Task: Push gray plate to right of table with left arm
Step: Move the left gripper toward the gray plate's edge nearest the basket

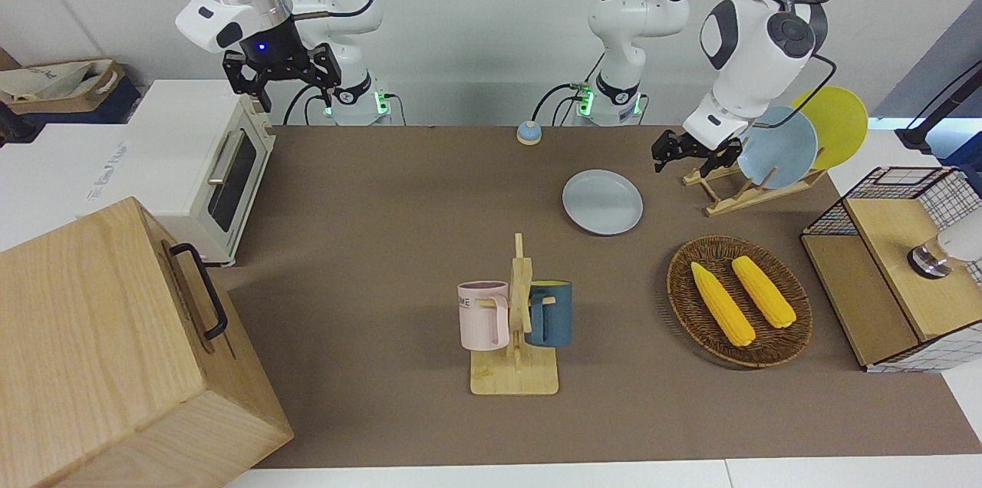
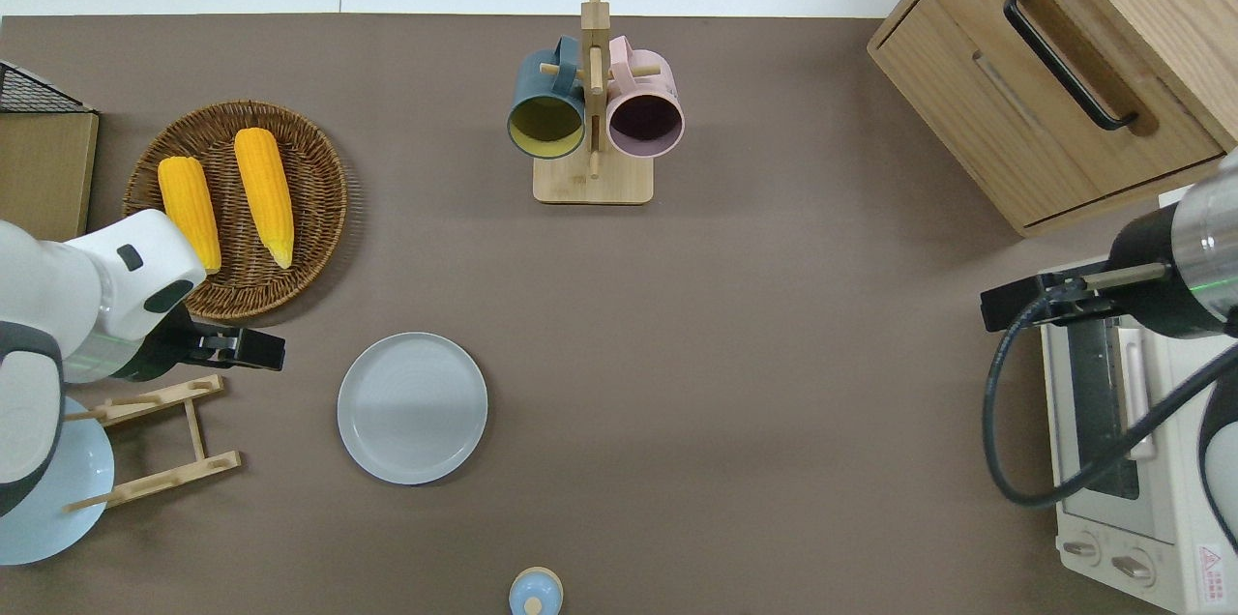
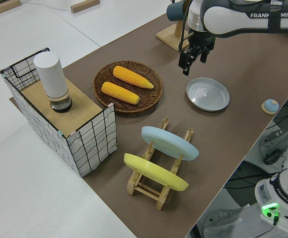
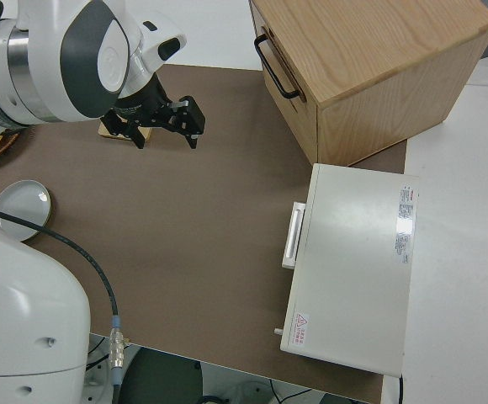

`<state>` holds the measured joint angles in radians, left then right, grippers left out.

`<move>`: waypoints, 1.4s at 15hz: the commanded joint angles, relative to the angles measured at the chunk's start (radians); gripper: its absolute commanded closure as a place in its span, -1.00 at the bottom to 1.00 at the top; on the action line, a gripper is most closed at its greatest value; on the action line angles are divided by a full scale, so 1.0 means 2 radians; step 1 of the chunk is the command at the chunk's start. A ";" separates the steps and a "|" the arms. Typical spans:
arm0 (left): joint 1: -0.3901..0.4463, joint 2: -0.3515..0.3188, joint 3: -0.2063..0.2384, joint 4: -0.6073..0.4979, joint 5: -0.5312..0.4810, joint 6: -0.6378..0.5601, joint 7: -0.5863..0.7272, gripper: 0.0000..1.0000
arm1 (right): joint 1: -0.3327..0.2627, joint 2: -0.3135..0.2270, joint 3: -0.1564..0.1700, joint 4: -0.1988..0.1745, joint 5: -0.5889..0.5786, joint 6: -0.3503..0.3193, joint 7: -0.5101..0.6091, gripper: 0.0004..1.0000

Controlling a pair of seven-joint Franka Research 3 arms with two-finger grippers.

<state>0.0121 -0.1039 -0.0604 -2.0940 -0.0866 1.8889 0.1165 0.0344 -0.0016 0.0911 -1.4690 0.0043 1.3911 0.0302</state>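
Observation:
The gray plate (image 1: pixel 602 202) lies flat on the brown table (image 1: pixel 383 204), toward the left arm's end and nearer to the robots than the mug rack. It also shows in the overhead view (image 2: pixel 412 407) and the left side view (image 3: pixel 208 93). My left gripper (image 1: pixel 685 158) is open and empty in the air. In the overhead view (image 2: pixel 259 349) it is over bare table between the wicker basket and the dish rack, beside the plate and apart from it. My right gripper (image 1: pixel 280 81) is open, and that arm is parked.
A wooden dish rack (image 2: pixel 120 413) holds a sky-blue plate (image 1: pixel 776 146) and a yellow plate (image 1: pixel 840 123). A wicker basket (image 2: pixel 309 161) holds two corn cobs. There are also a mug rack (image 2: pixel 592 112) with two mugs, a blue bell (image 2: pixel 534 593), a toaster oven (image 1: pixel 199 166), a wooden cabinet (image 1: pixel 115 350) and a wire crate (image 1: pixel 897 265).

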 commanded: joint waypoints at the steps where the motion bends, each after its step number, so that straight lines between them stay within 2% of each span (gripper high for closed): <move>1: -0.012 -0.019 0.005 -0.069 -0.007 0.063 -0.004 -0.98 | -0.006 -0.004 0.002 0.000 0.004 -0.006 -0.001 -0.97; 10: -0.018 -0.009 0.005 -0.186 -0.020 0.205 -0.018 -0.98 | -0.006 -0.004 0.002 0.000 0.004 -0.006 -0.001 -0.97; 12: -0.019 -0.007 0.005 -0.197 -0.021 0.222 -0.044 -0.98 | -0.006 -0.004 0.003 0.000 0.004 -0.006 -0.001 -0.97; 16: -0.050 0.004 0.003 -0.205 -0.020 0.240 -0.120 -0.98 | -0.006 -0.004 0.002 0.000 0.004 -0.006 -0.001 -0.97; 21: -0.050 0.015 0.003 -0.217 -0.020 0.267 -0.121 -0.98 | -0.006 -0.004 0.002 0.000 0.004 -0.006 -0.001 -0.97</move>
<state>-0.0753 -0.0833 -0.0644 -2.5015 -0.1164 2.3743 -0.1132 0.0344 -0.0017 0.0911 -1.4690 0.0043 1.3911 0.0302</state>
